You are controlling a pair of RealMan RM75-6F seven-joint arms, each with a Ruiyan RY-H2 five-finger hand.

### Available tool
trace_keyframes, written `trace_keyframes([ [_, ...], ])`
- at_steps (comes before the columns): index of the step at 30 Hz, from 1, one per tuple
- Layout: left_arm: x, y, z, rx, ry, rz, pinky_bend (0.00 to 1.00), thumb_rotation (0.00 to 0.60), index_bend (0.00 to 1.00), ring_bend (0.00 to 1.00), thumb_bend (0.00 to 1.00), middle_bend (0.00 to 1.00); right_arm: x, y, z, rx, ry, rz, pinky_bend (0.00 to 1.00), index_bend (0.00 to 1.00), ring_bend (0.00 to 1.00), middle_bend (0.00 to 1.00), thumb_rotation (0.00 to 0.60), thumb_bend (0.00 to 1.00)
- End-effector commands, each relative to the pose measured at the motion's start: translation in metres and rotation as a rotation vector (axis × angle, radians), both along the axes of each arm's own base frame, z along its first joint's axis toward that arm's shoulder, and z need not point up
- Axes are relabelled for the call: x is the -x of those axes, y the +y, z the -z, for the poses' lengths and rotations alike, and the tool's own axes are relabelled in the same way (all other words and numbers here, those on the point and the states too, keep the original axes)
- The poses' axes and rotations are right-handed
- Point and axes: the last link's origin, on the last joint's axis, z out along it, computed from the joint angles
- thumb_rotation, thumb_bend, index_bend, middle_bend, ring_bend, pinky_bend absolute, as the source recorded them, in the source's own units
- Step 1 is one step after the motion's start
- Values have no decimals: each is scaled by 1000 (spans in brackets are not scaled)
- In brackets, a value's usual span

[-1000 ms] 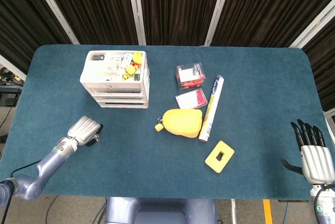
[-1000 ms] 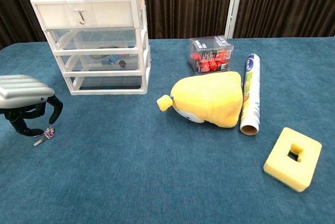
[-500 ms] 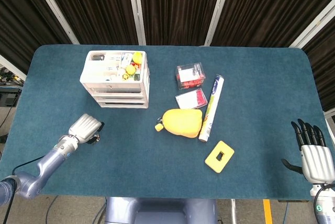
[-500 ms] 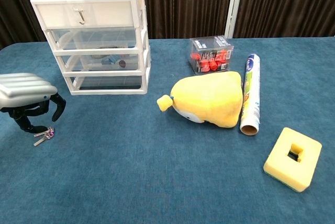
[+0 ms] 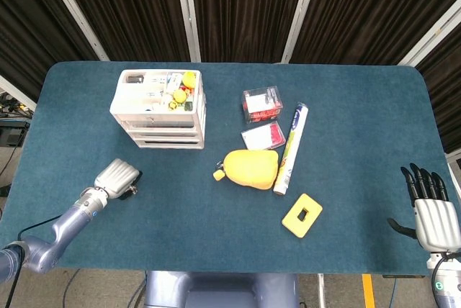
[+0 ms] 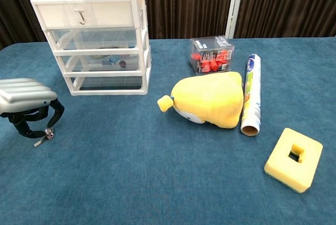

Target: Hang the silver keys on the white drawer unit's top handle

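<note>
The silver keys (image 6: 43, 137) lie on the blue table near its left front, with a small purple tag on them. My left hand (image 6: 25, 101) arches right over them, its fingers (image 6: 51, 120) curled down, and one fingertip touches the key ring. I cannot tell whether the keys are pinched. In the head view the left hand (image 5: 117, 177) partly hides the keys. The white drawer unit (image 6: 97, 46) stands behind the hand, its top handle (image 6: 81, 16) a small metal hook. My right hand (image 5: 431, 211) hovers near the table's right front edge, fingers spread, holding nothing.
A yellow plush toy (image 6: 207, 99) lies mid-table beside a rolled tube (image 6: 251, 92). A clear box of red items (image 6: 211, 54) stands behind them. A yellow foam block (image 6: 293, 158) sits at the front right. Small items fill the drawer unit's top (image 5: 169, 86).
The left hand has shifted slightly left and its fingers have curled closer to the keys. The keys have barely moved. The right hand is still.
</note>
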Motion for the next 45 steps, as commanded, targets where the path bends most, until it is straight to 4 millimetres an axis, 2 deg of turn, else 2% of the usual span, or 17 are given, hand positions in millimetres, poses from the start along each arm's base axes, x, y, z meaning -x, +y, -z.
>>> trace_keyframes([
  [1,1,-1,0,2,0,-4,696,600,564,807,327,885,0,0,0,2,0,-2,0,0,0,0,600,3],
  [25,3,0,0,-4,-8,-9,696,600,617,806,422,886,0,0,-1,5,-6,5,0,0,0,0,600,4],
  [34,-16,9,-15,-44,-45,41,696,600,621,806,429,885,0,0,-1,6,-8,5,0,0,0,0,600,3],
  [36,-28,16,-28,-79,-62,74,697,600,622,806,428,885,0,0,-1,7,-10,5,0,0,0,0,600,3],
  [45,-51,31,-59,-148,-86,119,697,600,628,806,429,885,0,0,-2,7,-15,6,0,0,0,0,600,3],
])
